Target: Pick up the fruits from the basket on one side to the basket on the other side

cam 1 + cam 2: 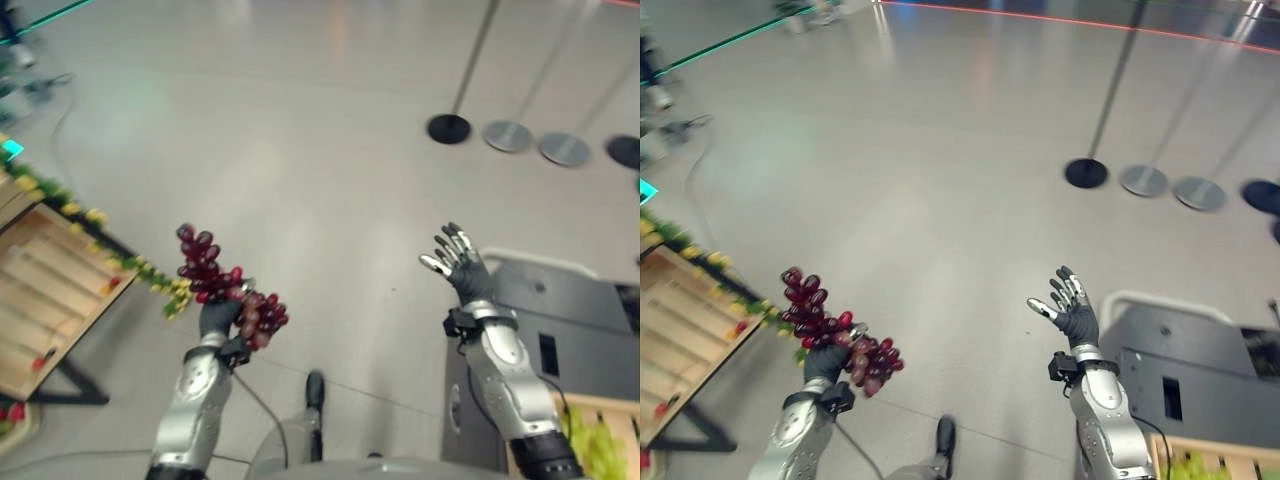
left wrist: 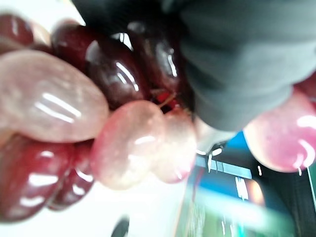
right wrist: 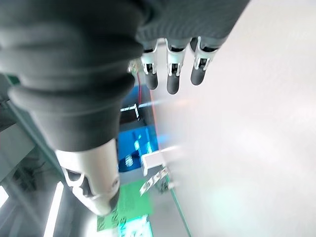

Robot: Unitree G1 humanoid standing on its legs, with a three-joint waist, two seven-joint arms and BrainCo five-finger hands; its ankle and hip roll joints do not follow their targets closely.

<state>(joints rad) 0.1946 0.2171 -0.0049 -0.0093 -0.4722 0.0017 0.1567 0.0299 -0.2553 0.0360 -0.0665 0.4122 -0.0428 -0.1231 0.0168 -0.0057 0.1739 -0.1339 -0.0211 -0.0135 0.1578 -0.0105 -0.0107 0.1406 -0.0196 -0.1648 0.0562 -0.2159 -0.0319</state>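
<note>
A bunch of dark red grapes (image 1: 215,278) is held up in the air over the floor, with my left hand (image 1: 218,320) shut on its middle. The left wrist view shows the glossy red and pink grapes (image 2: 98,123) pressed close against the hand's dark cover. My right hand (image 1: 458,262) is raised to the right with its fingers (image 3: 170,69) spread and nothing in it. A wooden crate (image 1: 580,415) with green fruit (image 1: 595,445) sits at the lower right. A slatted wooden stand (image 1: 45,290) with a rim of small yellow flowers stands at the left.
A grey machine housing (image 1: 570,330) stands to the right, close behind my right arm. Several round stanchion bases (image 1: 508,135) with poles stand far off on the grey floor. A garland of yellow flowers and green leaves (image 1: 150,270) lines the stand's edge.
</note>
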